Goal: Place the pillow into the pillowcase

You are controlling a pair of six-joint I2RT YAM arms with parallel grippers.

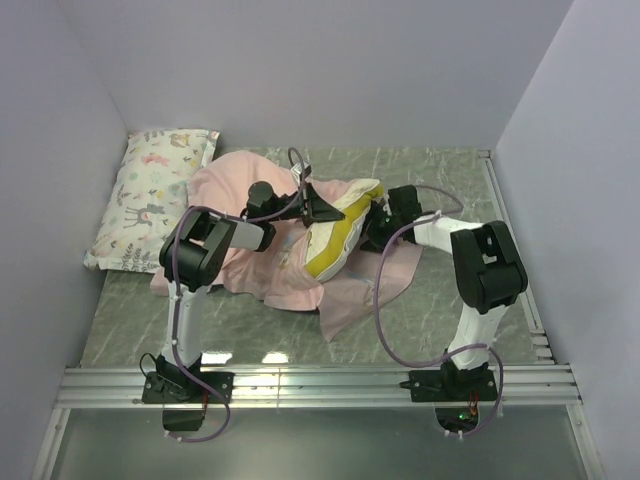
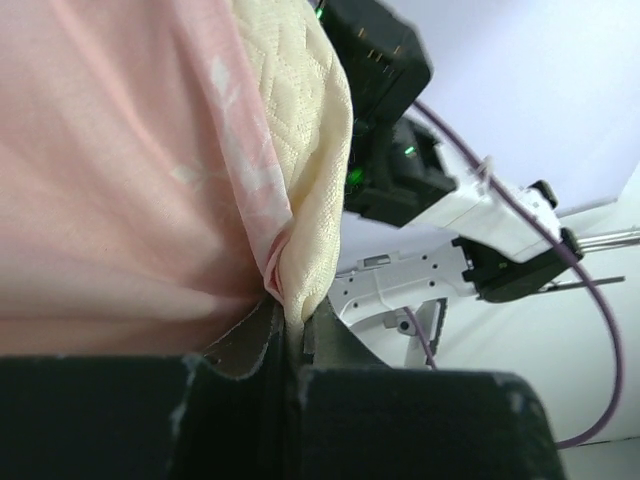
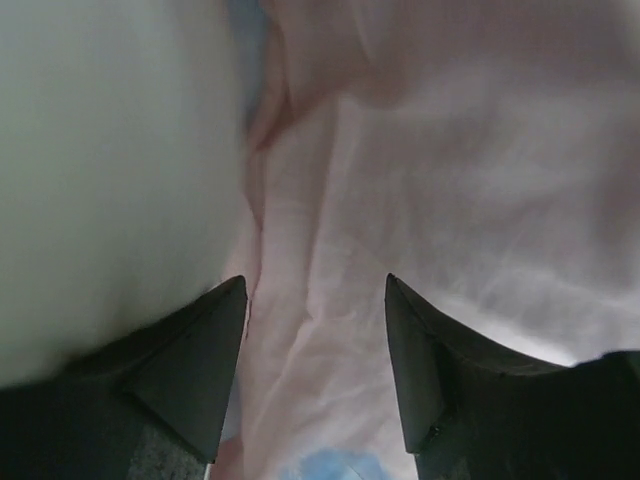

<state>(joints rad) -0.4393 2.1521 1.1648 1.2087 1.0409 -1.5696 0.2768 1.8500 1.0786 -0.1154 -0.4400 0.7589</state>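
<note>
The cream pillow [image 1: 343, 222] with its yellow side band lies tilted at the table's middle, partly wrapped in the pale pink pillowcase [image 1: 240, 190]. My left gripper [image 1: 322, 208] is shut on a corner of the pillow [image 2: 300, 180], and the pillowcase's pink edge [image 2: 130, 170] bunches against the same pinch. My left gripper [image 2: 290, 325] hides the rest of that corner. My right gripper [image 1: 383, 228] sits at the pillow's right end. In the right wrist view my right gripper [image 3: 315, 300] is open over pink pillowcase cloth [image 3: 450, 160], with the pale pillow [image 3: 100, 170] beside its left finger.
A smaller white pillow with an animal-and-flower print [image 1: 155, 195] lies at the back left against the wall. White walls close the table on the left, back and right. A flap of the pillowcase [image 1: 350, 295] spreads toward the near edge between the arms.
</note>
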